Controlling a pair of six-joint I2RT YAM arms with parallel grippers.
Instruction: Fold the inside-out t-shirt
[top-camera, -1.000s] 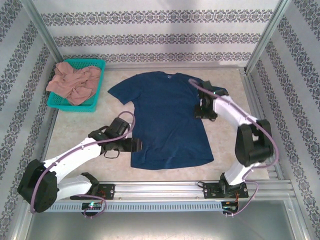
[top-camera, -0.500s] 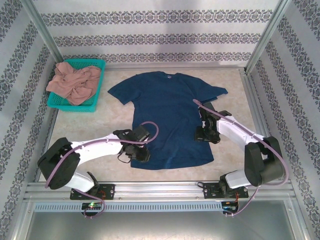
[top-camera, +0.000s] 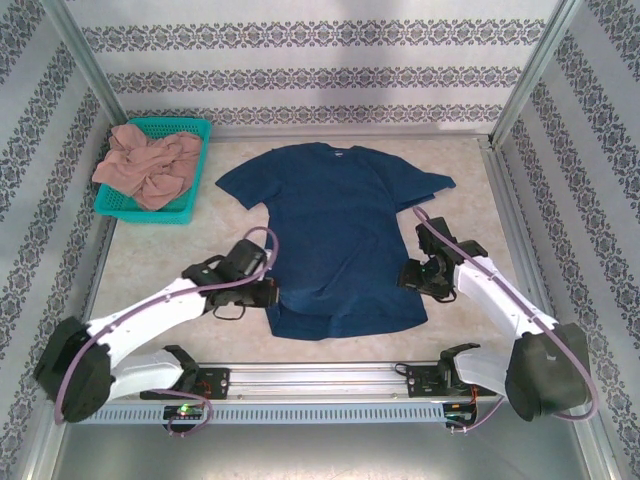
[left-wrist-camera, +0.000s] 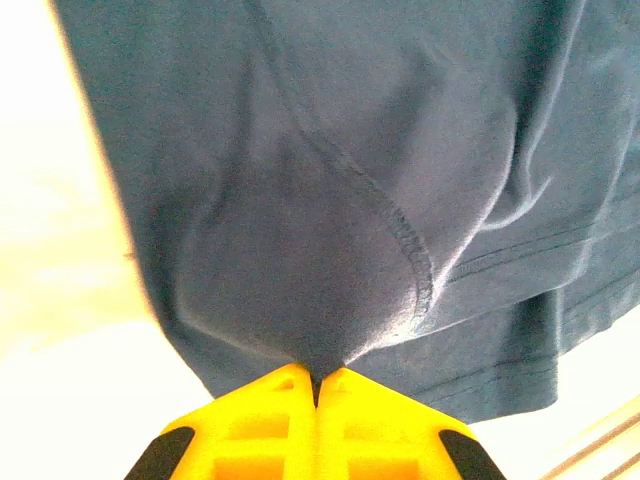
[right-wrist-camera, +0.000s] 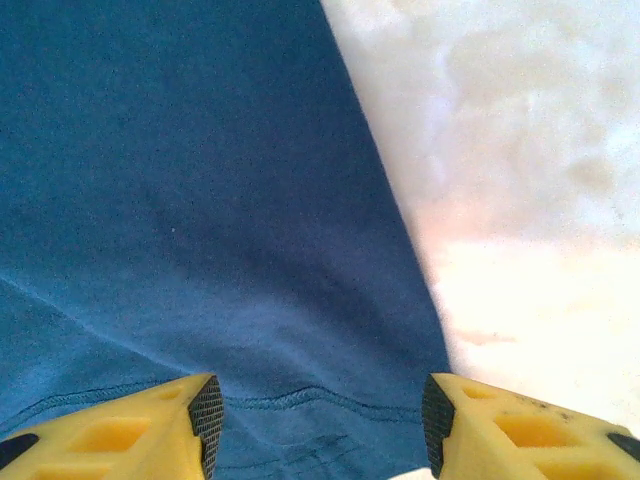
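The inside-out t-shirt, dark navy, lies flat mid-table with its collar toward the far wall. My left gripper sits at its lower left corner. In the left wrist view the yellow jaws are shut on a pinch of the t-shirt beside a stitched hem, and the cloth puckers up into them. My right gripper hovers over the lower right edge. Its jaws stand open above the t-shirt, straddling the hem seam, with bare table to the right.
A teal basket at the far left holds a pinkish-tan garment. Bare beige tabletop lies left of the shirt. A metal rail runs along the near edge, and patterned walls close in the sides.
My left gripper has shut on the shirt's lower left corner, which is now bunched and drawn inward. My right arm has moved down the right side from the sleeve to the hem, still open.
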